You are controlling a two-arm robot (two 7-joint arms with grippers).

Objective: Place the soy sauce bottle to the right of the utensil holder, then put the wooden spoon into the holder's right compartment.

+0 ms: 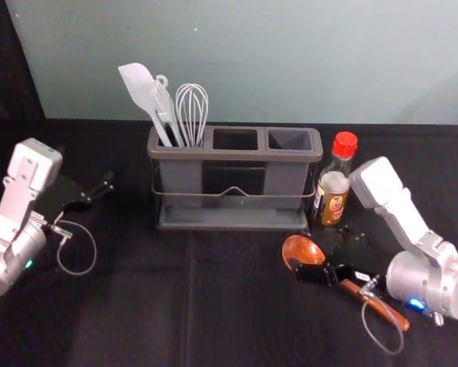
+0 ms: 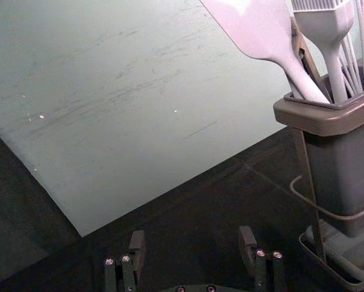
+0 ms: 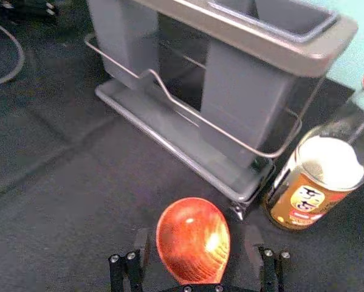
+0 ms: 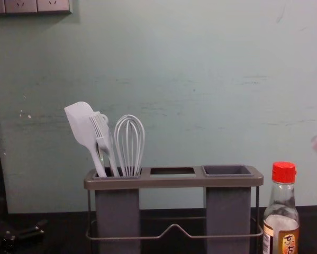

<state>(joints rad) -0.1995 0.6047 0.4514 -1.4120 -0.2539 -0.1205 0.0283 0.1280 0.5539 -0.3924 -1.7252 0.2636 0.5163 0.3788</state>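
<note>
The soy sauce bottle (image 1: 332, 183) stands upright just right of the utensil holder (image 1: 232, 154); the chest view shows the same bottle (image 4: 281, 211) beside the holder's right end. In the head view the wooden spoon (image 1: 303, 250) lies on the table in front of them, handle toward the front right. My right gripper (image 1: 319, 252) is over the spoon, open. From the right wrist, the spoon's bowl (image 3: 192, 239) appears between the spread fingers of that gripper (image 3: 197, 249). The holder's right compartment (image 1: 290, 140) holds nothing. My left gripper (image 1: 99, 195) idles at the left, open (image 2: 192, 246).
A white spatula (image 1: 141, 88), a brush (image 1: 164, 107) and a whisk (image 1: 192, 111) stand in the holder's left compartment. Behind the black-covered table (image 1: 160, 306) rises a pale green wall (image 1: 251, 61). The bottle is close behind the right gripper.
</note>
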